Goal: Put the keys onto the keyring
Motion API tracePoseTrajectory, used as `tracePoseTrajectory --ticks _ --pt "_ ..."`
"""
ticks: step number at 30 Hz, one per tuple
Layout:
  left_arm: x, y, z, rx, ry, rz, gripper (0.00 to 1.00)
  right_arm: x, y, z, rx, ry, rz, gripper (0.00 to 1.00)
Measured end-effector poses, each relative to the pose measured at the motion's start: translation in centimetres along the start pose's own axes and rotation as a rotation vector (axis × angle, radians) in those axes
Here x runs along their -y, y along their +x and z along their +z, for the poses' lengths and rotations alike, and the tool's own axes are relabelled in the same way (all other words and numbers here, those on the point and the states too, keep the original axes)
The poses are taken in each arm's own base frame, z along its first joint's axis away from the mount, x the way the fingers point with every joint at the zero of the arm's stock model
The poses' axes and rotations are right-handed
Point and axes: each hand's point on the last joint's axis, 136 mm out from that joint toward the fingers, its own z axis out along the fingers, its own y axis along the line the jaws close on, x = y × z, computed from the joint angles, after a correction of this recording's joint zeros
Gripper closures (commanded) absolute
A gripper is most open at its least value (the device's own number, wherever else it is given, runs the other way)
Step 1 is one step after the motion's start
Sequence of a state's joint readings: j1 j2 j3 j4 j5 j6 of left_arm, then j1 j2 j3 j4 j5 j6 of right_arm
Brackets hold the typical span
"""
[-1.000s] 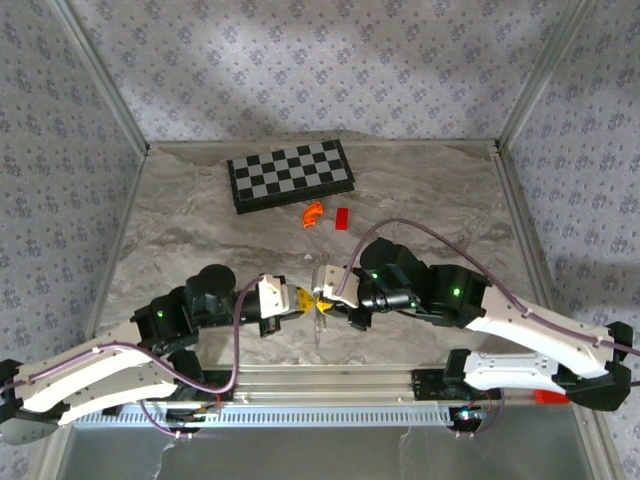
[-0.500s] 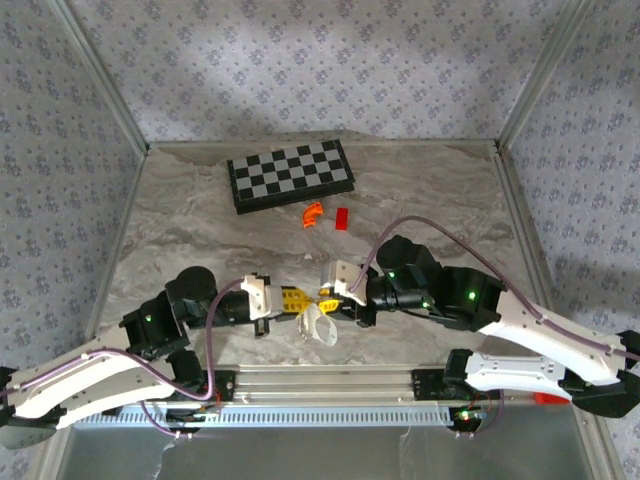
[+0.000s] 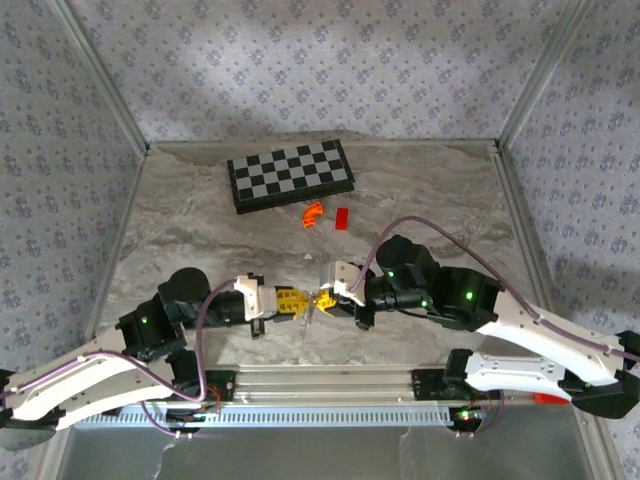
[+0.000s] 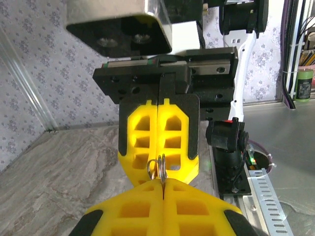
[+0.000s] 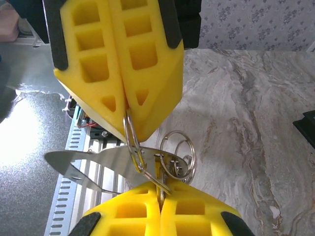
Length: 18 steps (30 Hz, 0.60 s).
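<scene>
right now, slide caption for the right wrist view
Left tool and right tool pinch linked silver rings above the marbled table

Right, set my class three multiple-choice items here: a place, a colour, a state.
1. Where is the red block? A beside the orange curved piece, on the checkerboard's near side; B on the checkerboard; C between the arm bases.
2. What colour are the left fingers and right fingers? A blue; B green; C yellow.
3. How do those fingers stand? A both pairs open; B both pairs shut on the keyring; C one pair open.
Key: 1 A, the top view shows it there. 2 C, both wrist views show yellow. 3 B, no gap shows in either pair.
</scene>
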<state>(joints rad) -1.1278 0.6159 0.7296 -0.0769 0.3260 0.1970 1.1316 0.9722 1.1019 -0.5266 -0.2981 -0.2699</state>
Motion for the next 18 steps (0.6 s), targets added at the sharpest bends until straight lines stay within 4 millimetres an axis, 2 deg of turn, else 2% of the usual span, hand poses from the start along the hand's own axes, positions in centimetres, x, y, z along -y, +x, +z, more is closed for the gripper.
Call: tracePoseTrajectory --ticks 18 --pt "0.4 0.1 0.4 0.024 0.026 -0.009 1.00 -1.1 0.3 0.9 -0.012 -0.079 0.012 1.00"
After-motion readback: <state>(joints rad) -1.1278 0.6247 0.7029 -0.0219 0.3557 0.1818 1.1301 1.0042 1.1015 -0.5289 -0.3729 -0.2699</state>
